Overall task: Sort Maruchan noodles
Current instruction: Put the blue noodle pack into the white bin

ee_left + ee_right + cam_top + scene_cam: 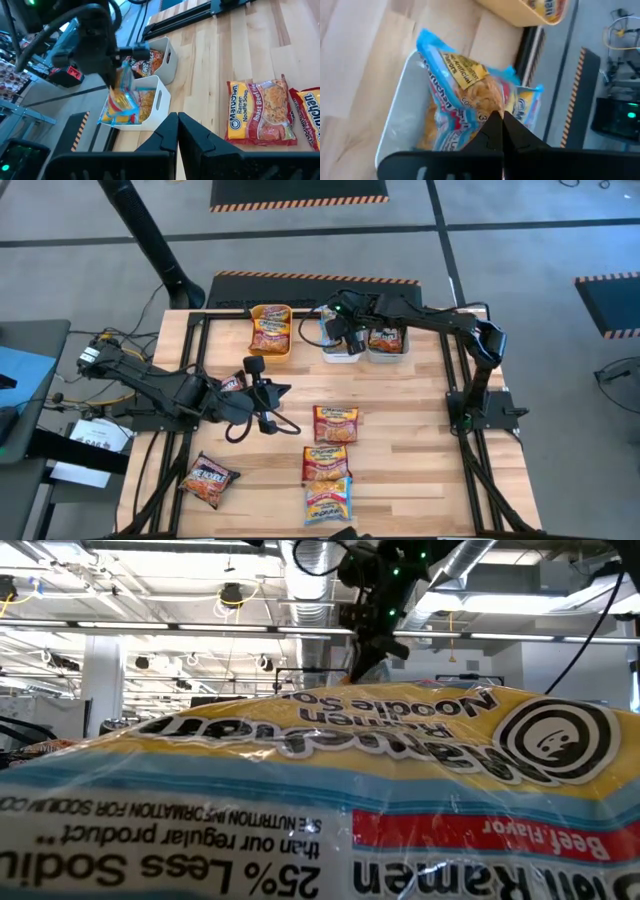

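While four noodle packets lie loose on the near half of the table [420,430], one at the near left [208,479] and three in a line down the middle [329,465], the left gripper [272,406] hovers beside them with fingers pressed together on nothing. At the far edge the right gripper [348,332] pinches a light blue packet [470,100] over a white bin [155,97], with the orange bin [270,330] and another white bin [386,340] on either side, both holding packets.

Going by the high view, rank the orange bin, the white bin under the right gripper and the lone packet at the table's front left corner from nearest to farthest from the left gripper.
From the left gripper, shut at table centre-left:
1. Orange bin, at the table's back, straight beyond the gripper.
2. White bin, at the back, further toward the right arm's side; the right gripper hangs over it.
3. Lone packet, front left corner, about as far as the white bin; too close to call.
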### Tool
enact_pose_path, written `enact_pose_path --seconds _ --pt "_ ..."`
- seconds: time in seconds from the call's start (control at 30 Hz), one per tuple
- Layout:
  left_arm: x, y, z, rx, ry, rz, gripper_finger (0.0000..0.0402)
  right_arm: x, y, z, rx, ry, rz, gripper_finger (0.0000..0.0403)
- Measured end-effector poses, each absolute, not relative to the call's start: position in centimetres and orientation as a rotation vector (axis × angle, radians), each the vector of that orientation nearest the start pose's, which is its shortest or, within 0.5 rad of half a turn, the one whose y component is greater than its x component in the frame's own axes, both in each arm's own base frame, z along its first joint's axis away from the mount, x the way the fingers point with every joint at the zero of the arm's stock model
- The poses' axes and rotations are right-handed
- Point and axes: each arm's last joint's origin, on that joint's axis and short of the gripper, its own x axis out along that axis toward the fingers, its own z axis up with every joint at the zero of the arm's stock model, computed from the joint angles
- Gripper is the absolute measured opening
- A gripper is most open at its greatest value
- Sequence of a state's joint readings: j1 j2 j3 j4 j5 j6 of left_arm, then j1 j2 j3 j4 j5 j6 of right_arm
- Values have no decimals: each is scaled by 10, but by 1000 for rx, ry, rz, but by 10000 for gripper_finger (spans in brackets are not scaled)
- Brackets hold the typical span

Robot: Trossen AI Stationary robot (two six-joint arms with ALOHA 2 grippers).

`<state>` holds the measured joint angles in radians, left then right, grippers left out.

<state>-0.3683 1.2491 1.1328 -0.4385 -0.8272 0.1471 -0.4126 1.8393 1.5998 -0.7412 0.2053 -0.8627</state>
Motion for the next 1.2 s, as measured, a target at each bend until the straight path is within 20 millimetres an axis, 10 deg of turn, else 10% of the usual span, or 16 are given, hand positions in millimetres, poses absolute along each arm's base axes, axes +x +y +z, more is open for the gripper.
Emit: enact_pose_path --seconds 1.2 --pt "251 -74 338 456 508 414 0 356 -164 255 -402 1301 -204 98"
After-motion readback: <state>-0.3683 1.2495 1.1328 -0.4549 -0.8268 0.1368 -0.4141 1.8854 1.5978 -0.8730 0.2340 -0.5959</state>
